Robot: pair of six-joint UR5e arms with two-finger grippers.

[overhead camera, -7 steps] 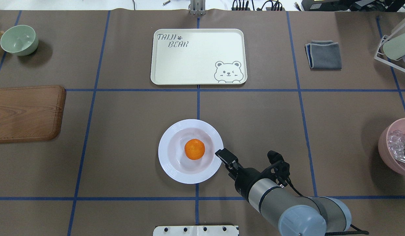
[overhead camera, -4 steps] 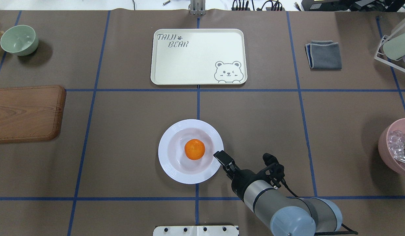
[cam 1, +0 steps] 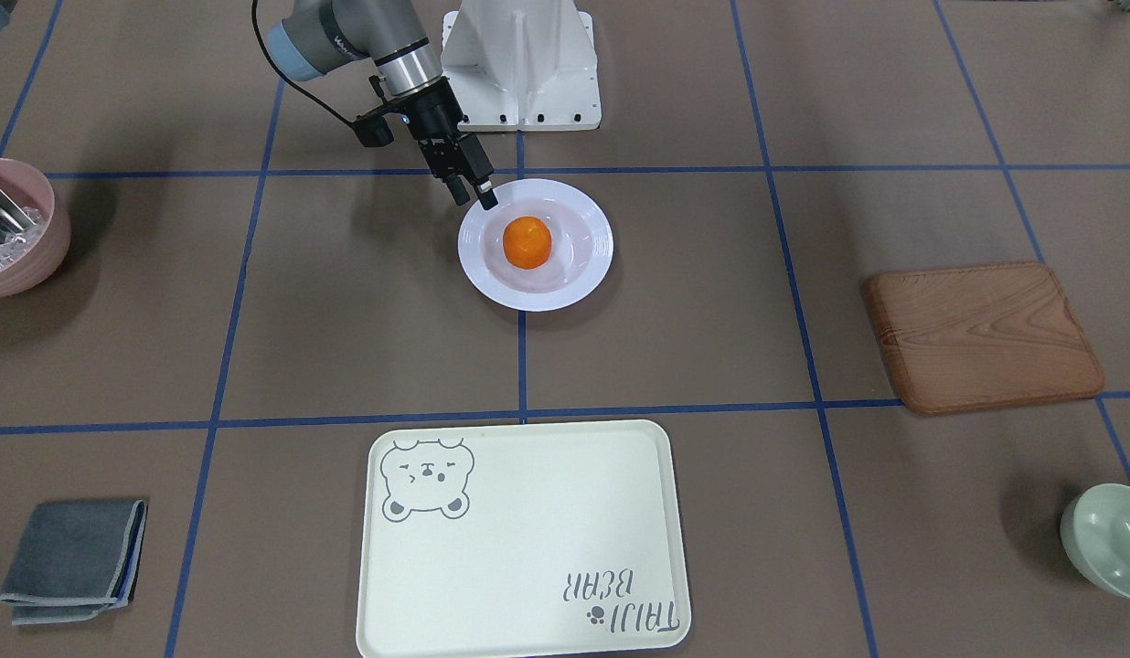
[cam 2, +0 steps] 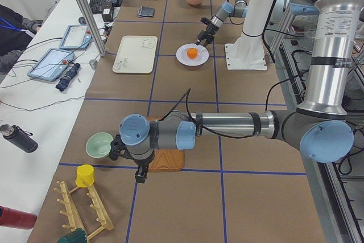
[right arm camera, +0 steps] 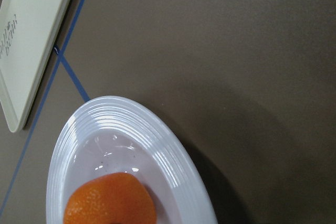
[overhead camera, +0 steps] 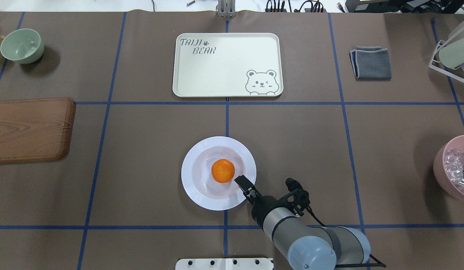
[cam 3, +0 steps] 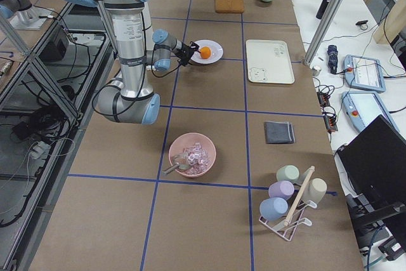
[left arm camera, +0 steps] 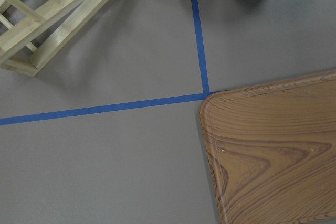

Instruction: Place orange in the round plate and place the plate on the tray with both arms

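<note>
Orange in round plate: done. Plate not yet on tray at table's far edge. Right gripper at plate rim, left gripper far; both empty, right one open; whether left one is open cannot tell.

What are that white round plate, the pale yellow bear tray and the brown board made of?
The glossy white round plate looks like glazed ceramic or hard plastic: sharp highlights on its ridged rim. The pale cream rectangular tray looks like matte plastic, with printed lettering. The brown board looks wooden: visible grain.
</note>
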